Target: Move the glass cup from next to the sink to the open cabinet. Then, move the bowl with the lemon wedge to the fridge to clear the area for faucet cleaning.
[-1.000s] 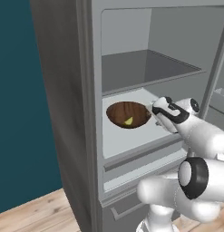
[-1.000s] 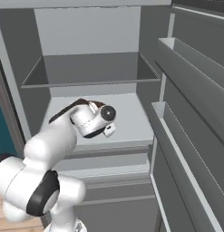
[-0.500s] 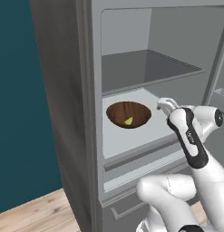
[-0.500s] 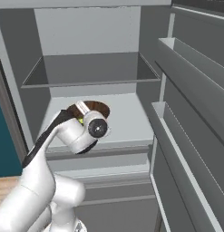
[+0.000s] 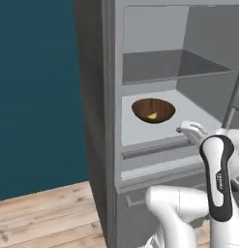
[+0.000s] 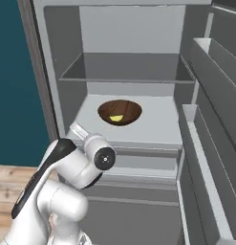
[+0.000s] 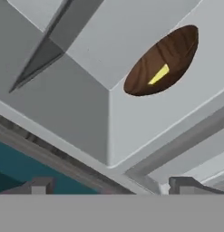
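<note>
Teal wall and pale wood flooring are framing the left of the scene, and the tall grey fridge (image 5: 106, 121) is standing open in front of the base, its door racks (image 6: 205, 143) lining the right edge of the right base view. I am judging the bowl-to-fridge step as all but done, so doing it well now means drawing the arm (image 5: 217, 179) straight out along the shelf line, keeping the hand level and clear of the shelf lip and of the door racks, without nudging what has been set down. Within the fridge, the upper shelf (image 6: 126, 79) is carrying nothing that I can see, while the middle shelf (image 6: 153, 129) is bearing the wooden bowl (image 6: 120, 112), sitting upright toward the shelf's centre. Inside the bowl, the lemon wedge (image 6: 116, 117) is lying at the bottom, yellow against the dark wood. Out in front of the shelf edge, the gripper (image 7: 109, 188) is hanging well apart from the bowl, its jaws spread wide and gripping nothing.
</note>
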